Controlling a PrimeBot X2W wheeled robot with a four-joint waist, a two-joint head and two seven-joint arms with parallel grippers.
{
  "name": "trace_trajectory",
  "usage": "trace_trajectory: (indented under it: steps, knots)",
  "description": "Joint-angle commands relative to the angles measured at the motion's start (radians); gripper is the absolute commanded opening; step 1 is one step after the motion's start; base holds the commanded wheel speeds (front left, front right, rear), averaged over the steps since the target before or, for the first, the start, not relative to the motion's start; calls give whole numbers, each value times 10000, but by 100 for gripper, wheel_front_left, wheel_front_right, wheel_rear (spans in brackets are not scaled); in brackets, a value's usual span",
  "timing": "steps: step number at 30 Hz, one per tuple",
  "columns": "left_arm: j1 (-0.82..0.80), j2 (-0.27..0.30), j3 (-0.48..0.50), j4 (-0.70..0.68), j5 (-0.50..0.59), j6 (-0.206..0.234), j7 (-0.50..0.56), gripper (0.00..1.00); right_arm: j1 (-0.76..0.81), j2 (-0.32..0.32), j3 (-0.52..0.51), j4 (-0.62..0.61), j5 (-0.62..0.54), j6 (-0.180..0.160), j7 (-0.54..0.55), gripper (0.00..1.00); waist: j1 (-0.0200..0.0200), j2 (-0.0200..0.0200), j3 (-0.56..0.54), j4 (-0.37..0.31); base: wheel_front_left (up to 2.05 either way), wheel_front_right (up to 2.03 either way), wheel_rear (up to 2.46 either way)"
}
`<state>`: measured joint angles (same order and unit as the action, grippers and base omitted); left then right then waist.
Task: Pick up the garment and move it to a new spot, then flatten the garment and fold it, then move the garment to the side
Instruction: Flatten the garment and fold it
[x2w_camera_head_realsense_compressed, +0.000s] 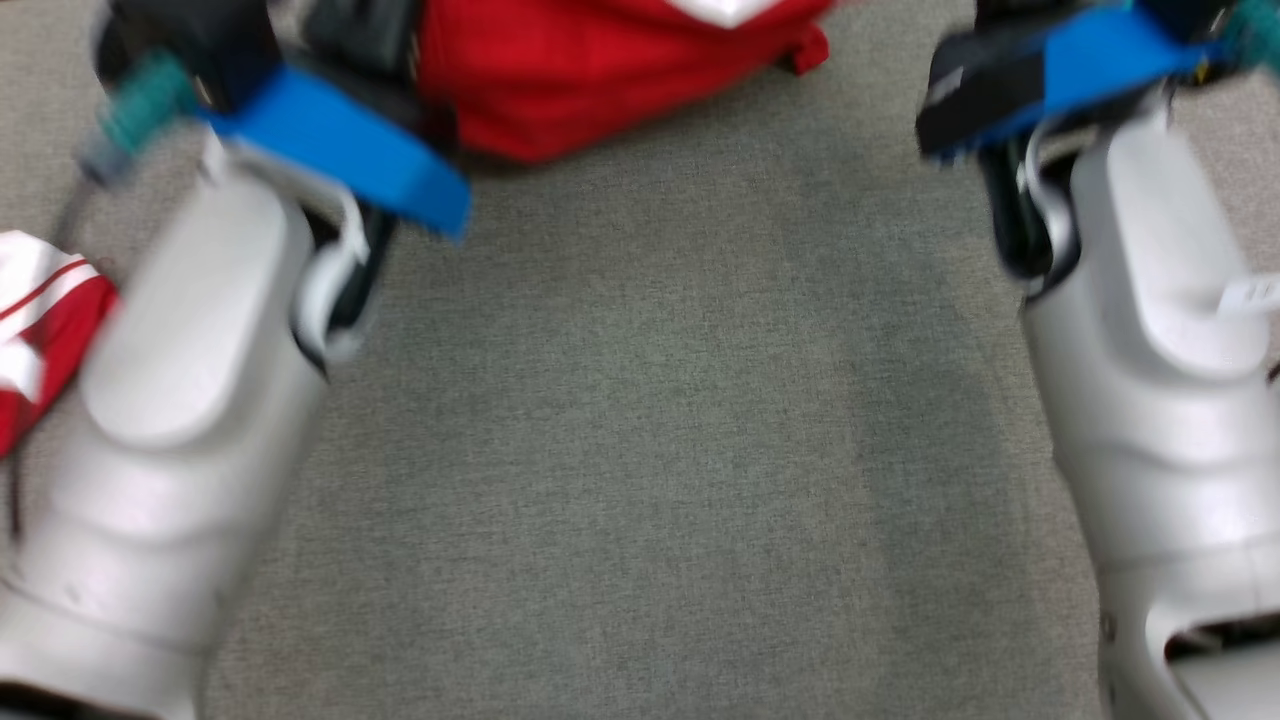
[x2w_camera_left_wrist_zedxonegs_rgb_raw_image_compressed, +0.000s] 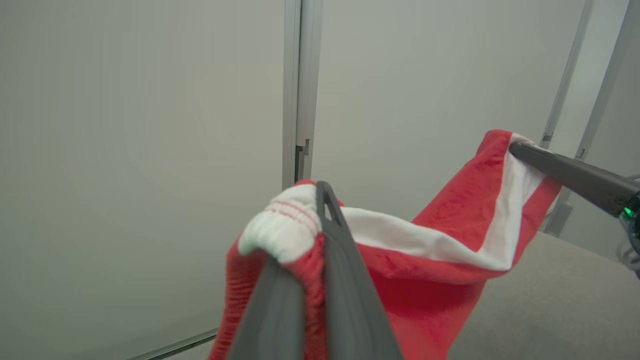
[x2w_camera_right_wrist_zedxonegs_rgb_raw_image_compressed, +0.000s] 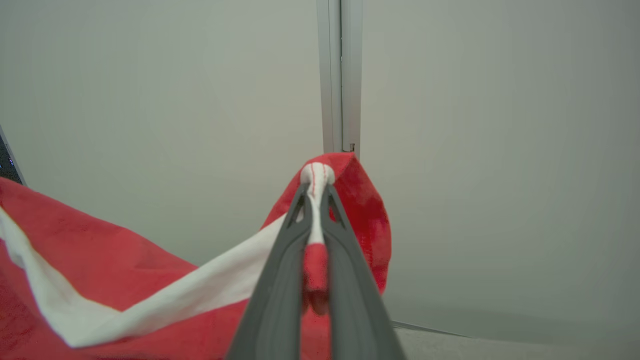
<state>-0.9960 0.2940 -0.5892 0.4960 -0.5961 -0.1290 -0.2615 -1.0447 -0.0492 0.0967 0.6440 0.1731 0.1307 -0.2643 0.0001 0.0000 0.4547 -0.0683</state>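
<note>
Grey surface (x2w_camera_head_realsense_compressed: 640, 450), garment (x2w_camera_left_wrist_zedxonegs_rgb_raw_image_compressed: 425, 300) strung crosswise, left tool (x2w_camera_left_wrist_zedxonegs_rgb_raw_image_compressed: 305, 220) and right tool (x2w_camera_right_wrist_zedxonegs_rgb_raw_image_compressed: 316, 192) clamped on its hem

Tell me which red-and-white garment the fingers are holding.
The garment at the head view's top: the left fingers and right fingers each pinch its white edge. The other piece lies untouched beside the left forearm.

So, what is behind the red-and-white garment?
Behind the red-and-white fabric garment: a pale grey wall with an upright metal strip. The strip's lower end is covered by the cloth.
</note>
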Motion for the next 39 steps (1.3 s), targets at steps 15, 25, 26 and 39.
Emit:
trace_trajectory:
  steps: [15,25,26,39]
  knots:
    - [6507,-522,437,-2207,1457,-23,-51,0,6649,-359,5,-2624,622,1,-3,0,-1,0,-1523,183,0,0,0]
    - [8429,-637,308,-2956,1750,-23,-51,0,9331,-165,-599,-3986,722,1,-2,0,-1,0,-2223,279,0,0,0]
    - [8527,-654,304,-2992,1735,-23,-51,0,9494,-142,-674,-4087,704,1,-3,0,-1,0,-2269,284,0,0,0]
    - [8546,-893,502,-3082,1749,-24,-51,0,9141,-91,-902,-4241,502,1,-3,0,-1,0,-2370,550,0,0,0]
